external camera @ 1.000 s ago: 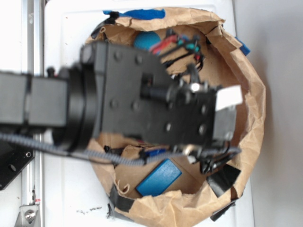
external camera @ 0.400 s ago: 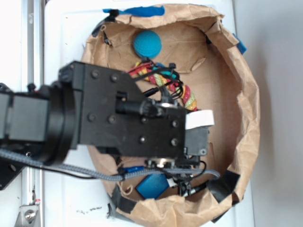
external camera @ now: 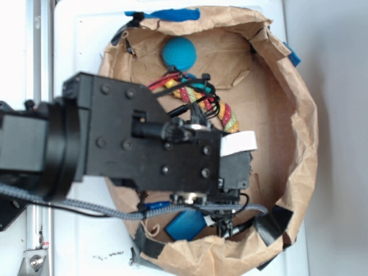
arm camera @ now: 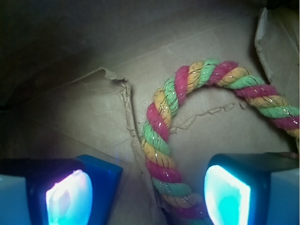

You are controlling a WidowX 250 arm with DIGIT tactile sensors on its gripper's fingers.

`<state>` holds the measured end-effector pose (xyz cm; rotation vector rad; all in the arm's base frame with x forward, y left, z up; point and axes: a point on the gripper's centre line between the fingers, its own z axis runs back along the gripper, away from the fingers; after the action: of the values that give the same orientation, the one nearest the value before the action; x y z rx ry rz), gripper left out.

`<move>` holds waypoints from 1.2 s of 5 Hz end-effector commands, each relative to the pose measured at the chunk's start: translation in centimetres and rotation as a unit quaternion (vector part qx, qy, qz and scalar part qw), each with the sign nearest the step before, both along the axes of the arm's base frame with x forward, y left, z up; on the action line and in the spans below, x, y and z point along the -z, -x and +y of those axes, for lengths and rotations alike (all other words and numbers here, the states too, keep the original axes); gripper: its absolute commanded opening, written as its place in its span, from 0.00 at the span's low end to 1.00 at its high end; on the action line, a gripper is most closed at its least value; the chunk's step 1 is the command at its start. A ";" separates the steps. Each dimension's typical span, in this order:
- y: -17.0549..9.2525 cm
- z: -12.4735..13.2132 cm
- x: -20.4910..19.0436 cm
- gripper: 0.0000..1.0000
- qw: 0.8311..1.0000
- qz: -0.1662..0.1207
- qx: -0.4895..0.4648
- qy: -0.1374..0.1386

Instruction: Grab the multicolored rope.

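Note:
In the wrist view the multicolored rope [arm camera: 161, 117], twisted from red, yellow and green strands, curves across the brown cardboard floor. Its lower end runs down between my fingers. My gripper [arm camera: 147, 197] is open and hangs well above the floor. The rope lies between the left pad [arm camera: 65, 197] and the right pad [arm camera: 225, 197], closer to the right one, and neither pad touches it. From the exterior view, part of the rope [external camera: 224, 115] shows beyond the black arm [external camera: 149, 144], which hides the rest and the fingers.
Everything lies inside a round brown paper bag [external camera: 302, 132] with crumpled raised walls. A blue ball [external camera: 179, 53] rests at the far side, close to the rope. A blue block [external camera: 187, 225] lies near the front wall under the arm. A grey braided cable [external camera: 86, 204] trails left.
The arm has shifted left in the exterior view, uncovering the blue ball and part of the rope. The rope has not moved.

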<state>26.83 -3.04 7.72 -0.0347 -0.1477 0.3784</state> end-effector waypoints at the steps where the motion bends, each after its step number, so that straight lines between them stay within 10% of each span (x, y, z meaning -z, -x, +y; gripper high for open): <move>1: -1.3 2.9 -0.7 1.00 0.999 -0.046 0.001 -0.016; 6: -4.6 2.5 1.1 1.00 0.998 -0.033 -0.019 0.054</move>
<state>30.52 -0.84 5.26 -0.1408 -0.1452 0.4400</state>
